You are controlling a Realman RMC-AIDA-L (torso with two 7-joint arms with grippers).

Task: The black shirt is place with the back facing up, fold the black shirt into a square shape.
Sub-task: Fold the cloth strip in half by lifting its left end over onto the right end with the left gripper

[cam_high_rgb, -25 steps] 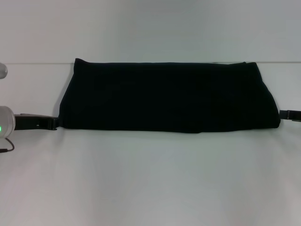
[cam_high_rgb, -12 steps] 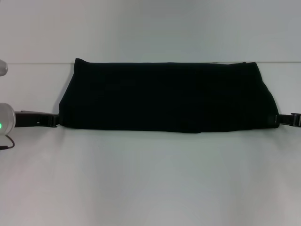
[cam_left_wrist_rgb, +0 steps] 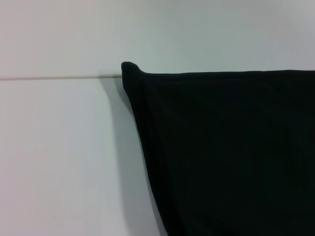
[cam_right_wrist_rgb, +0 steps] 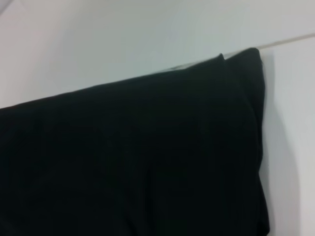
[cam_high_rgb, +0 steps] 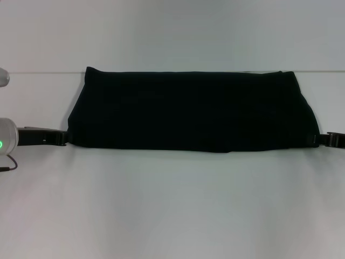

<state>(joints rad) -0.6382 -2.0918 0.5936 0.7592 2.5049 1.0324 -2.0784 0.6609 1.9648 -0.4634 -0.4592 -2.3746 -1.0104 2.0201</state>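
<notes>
- White tabletop (cam_high_rgb: 172, 205) is seen across the whole head view, and it is crossed toward the far side by a thin straight seam.
- At the left edge of that view, the left gripper (cam_high_rgb: 60, 139) is held low over the table, with its dark tip touching the near left corner of the black shirt (cam_high_rgb: 191, 110); whether its fingers are apart or together cannot be told.
- The black shirt is laid flat in the middle of the table as a wide, folded band, with its far edge lying along the table's seam line and its near edge slightly wavy.
- In the left wrist view, the shirt's (cam_left_wrist_rgb: 226, 152) far left corner is shown as a small rounded bump against the seam line.
- In the right wrist view, the shirt's (cam_right_wrist_rgb: 133, 157) far right corner is shown, with layered edges stacked at the side.
- At the right edge of the head view, the right gripper (cam_high_rgb: 322, 140) is placed at the shirt's near right corner, touching the fabric; its finger state cannot be told either.
</notes>
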